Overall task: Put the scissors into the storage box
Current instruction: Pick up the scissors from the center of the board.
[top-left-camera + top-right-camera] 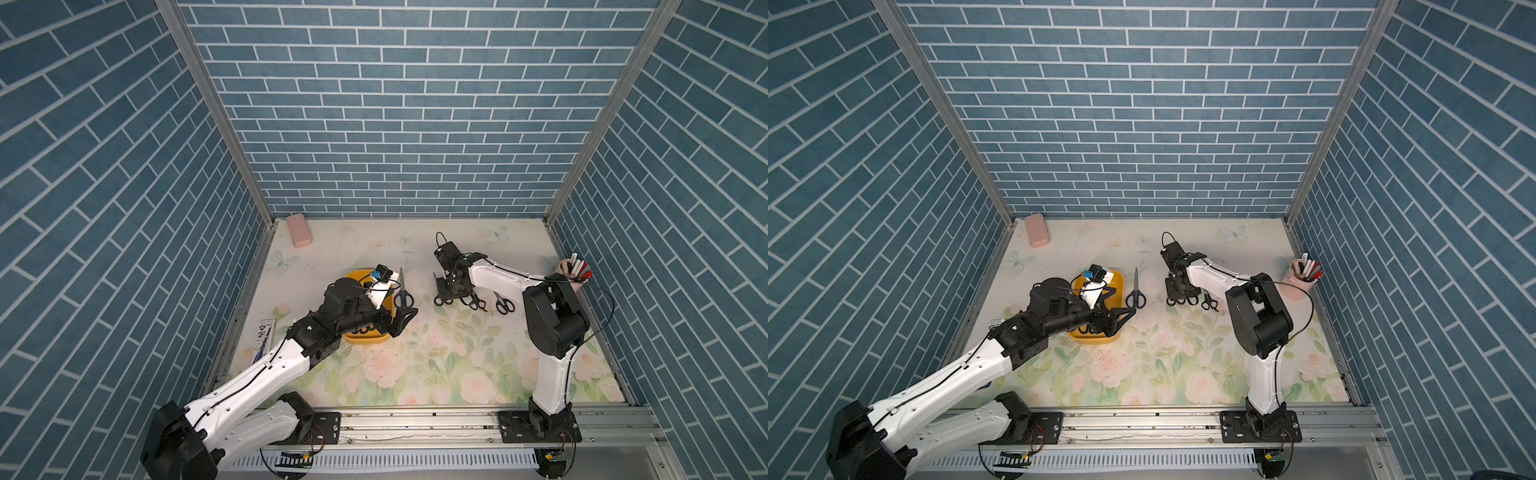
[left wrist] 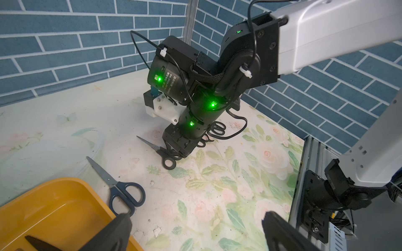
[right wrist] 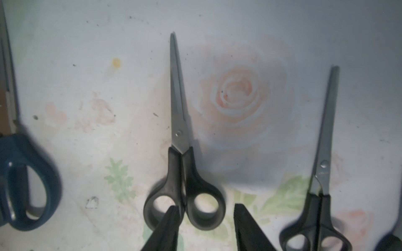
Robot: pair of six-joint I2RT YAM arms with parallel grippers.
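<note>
Floral-print tabletop (image 1: 436, 365), blue brick-pattern walls (image 1: 399, 124) on three sides.

Right jaws: pointed down at the tabletop, standing part-way apart across one loop of a black-handled pair (image 3: 185, 173). One finger (image 3: 169, 223) overlaps the pair's other loop. A sliver of tabletop shows between the second finger and the straddled loop, so no clamp is visible. Just to one side lies a slimmer black pair (image 3: 322, 195), its loops cut by the frame edge. On the opposite side is a blue-handled pair (image 3: 26, 184), blurred and half out of frame. In both top views the wrist hides most of the straddled pair.

Left jaws: spread wide, nothing between them, fingers (image 2: 118, 230) only partly in frame. Under one finger is a corner of the storage box (image 2: 54, 195). A dark blade tip (image 2: 37, 241) lies inside it, the rest cut off. The blue-handled pair lies outside, just beside the box wall, loops at a fingertip; contact unclear. In a top view, black loops (image 1: 365, 330) show in the box, mostly hidden under the arm.

Well away: pink case (image 1: 299, 230), pen cup (image 1: 571, 286).
</note>
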